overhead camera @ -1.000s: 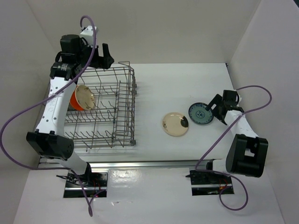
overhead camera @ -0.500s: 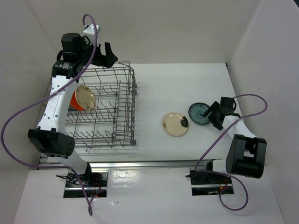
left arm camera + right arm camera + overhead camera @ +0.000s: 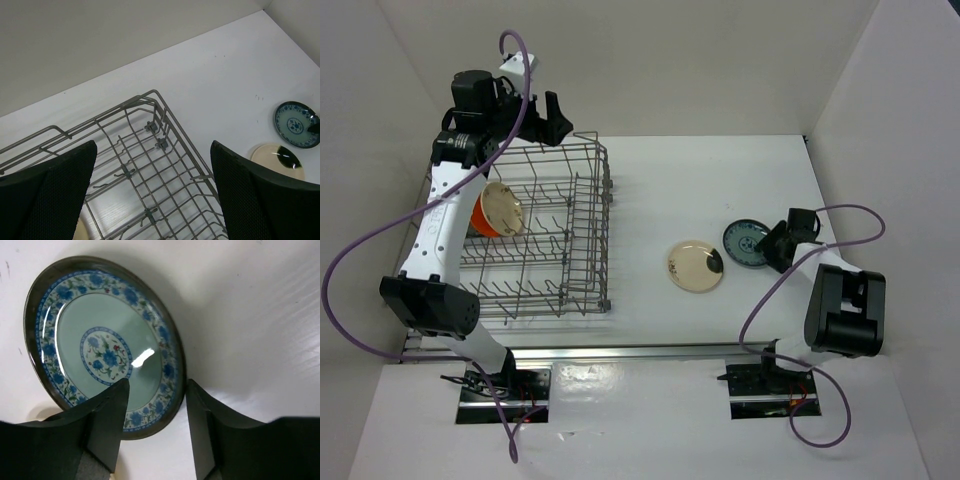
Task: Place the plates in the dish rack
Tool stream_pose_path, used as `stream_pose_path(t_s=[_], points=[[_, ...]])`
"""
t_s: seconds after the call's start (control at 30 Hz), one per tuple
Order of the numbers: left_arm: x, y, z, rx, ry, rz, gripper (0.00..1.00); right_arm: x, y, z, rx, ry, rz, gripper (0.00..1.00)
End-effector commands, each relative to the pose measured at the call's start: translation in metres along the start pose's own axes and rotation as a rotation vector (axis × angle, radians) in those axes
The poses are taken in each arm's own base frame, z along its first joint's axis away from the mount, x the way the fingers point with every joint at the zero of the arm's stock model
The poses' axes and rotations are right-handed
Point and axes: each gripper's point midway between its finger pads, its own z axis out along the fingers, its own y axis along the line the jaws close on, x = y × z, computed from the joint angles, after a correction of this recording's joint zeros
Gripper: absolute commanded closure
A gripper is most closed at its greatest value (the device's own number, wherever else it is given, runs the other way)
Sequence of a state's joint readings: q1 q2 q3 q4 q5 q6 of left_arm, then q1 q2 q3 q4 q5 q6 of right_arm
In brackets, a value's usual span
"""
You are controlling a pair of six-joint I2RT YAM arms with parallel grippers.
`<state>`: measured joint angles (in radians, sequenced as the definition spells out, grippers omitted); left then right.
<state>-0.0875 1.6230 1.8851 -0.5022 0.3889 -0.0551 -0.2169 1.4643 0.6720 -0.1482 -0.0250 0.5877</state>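
A blue-and-white patterned plate (image 3: 744, 243) lies flat on the white table, right of centre. My right gripper (image 3: 773, 245) is low at its right edge. In the right wrist view the gripper (image 3: 156, 407) is open and straddles the rim of the plate (image 3: 100, 340), one finger over the inside and one over the table outside. A beige plate (image 3: 696, 266) lies left of it. The grey wire dish rack (image 3: 588, 215) stands at the left and holds an orange plate (image 3: 482, 218) with a beige plate (image 3: 504, 206) against it. My left gripper (image 3: 554, 118) is open and empty above the rack's far edge.
The left wrist view looks down past the open gripper (image 3: 152, 200) into the rack (image 3: 165, 130), with the blue plate (image 3: 296, 124) and the beige plate (image 3: 277, 159) on the table at the right. White walls close in at the back and on both sides.
My right gripper has dropped and moved in to the blue plate's right rim, and now straddles it. The left arm has shifted only slightly above the rack.
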Motion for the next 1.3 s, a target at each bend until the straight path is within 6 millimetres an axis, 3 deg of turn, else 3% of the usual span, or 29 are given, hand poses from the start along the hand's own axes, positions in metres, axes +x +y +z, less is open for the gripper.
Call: stream_pose_path(t_s=[0.0, 0.13, 0.17, 0.2, 0.27, 0.3, 0.43, 0.47, 0.57, 0.6, 0.67, 0.7, 0.73, 0.77, 0.87, 0.97, 1.0, 1.13, 1.27], points=[[-0.02, -0.008, -0.011, 0.025, -0.062, 0.044, 0.0, 0.011, -0.007, 0.012, 0.008, 0.026, 0.024, 0.45], [-0.026, -0.014, -0.015, 0.046, -0.08, 0.044, 0.0, 0.01, -0.006, 0.016, 0.009, 0.028, 0.024, 0.71], [-0.025, -0.02, -0.013, 0.083, -0.085, 0.03, 0.0, 0.013, -0.008, 0.019, 0.016, 0.037, 0.024, 0.74], [-0.025, -0.025, -0.015, 0.105, -0.089, 0.025, 0.0, 0.01, -0.004, 0.021, 0.001, 0.037, 0.024, 0.85], [-0.033, -0.041, -0.018, 0.194, -0.127, 0.022, 0.0, 0.008, 0.0, 0.022, -0.01, 0.041, 0.024, 0.96], [-0.031, -0.048, -0.017, 0.234, -0.126, -0.007, 0.0, 0.0, 0.006, 0.023, -0.02, 0.028, 0.024, 1.0], [-0.036, -0.099, -0.018, 0.472, -0.163, -0.046, 0.0, -0.028, 0.026, 0.014, -0.053, -0.018, 0.012, 1.0], [-0.029, -0.118, -0.012, 0.56, -0.143, -0.058, 0.0, -0.037, 0.035, 0.009, -0.08, -0.04, 0.01, 1.0], [-0.024, -0.138, 0.005, 0.626, -0.116, -0.12, 0.04, -0.08, 0.07, -0.023, -0.186, -0.15, -0.031, 1.0], [-0.012, -0.15, 0.019, 0.664, -0.071, -0.158, 0.06, -0.092, 0.085, -0.039, -0.241, -0.186, -0.053, 1.0], [-0.011, -0.163, 0.028, 0.704, -0.055, -0.174, 0.1, -0.117, 0.11, -0.065, -0.324, -0.25, -0.087, 1.0], [-0.004, -0.175, 0.036, 0.753, -0.033, -0.2, 0.11, -0.132, 0.132, -0.087, -0.415, -0.302, -0.136, 1.0], [0.002, -0.182, 0.038, 0.774, -0.006, -0.228, 0.11, -0.136, 0.141, -0.097, -0.458, -0.319, -0.16, 1.0], [-0.006, -0.188, 0.039, 0.805, -0.043, -0.214, 0.11, -0.137, 0.151, -0.107, -0.497, -0.323, -0.185, 1.0], [0.01, -0.204, 0.054, 0.868, 0.001, -0.299, 0.11, -0.142, 0.179, -0.139, -0.616, -0.35, -0.253, 1.0], [0.017, -0.213, 0.068, 0.901, 0.027, -0.34, 0.12, -0.128, 0.207, -0.166, -0.75, -0.335, -0.328, 1.0], [0.029, -0.211, 0.082, 0.895, 0.054, -0.368, 0.12, -0.126, 0.216, -0.173, -0.783, -0.335, -0.345, 1.0], [0.039, -0.218, 0.095, 0.961, 0.064, -0.419, 0.14, -0.099, 0.247, -0.194, -0.875, -0.306, -0.42, 1.0], [0.046, -0.221, 0.109, 0.978, 0.079, -0.422, 0.18, -0.087, 0.267, -0.205, -0.909, -0.308, -0.467, 1.0]])
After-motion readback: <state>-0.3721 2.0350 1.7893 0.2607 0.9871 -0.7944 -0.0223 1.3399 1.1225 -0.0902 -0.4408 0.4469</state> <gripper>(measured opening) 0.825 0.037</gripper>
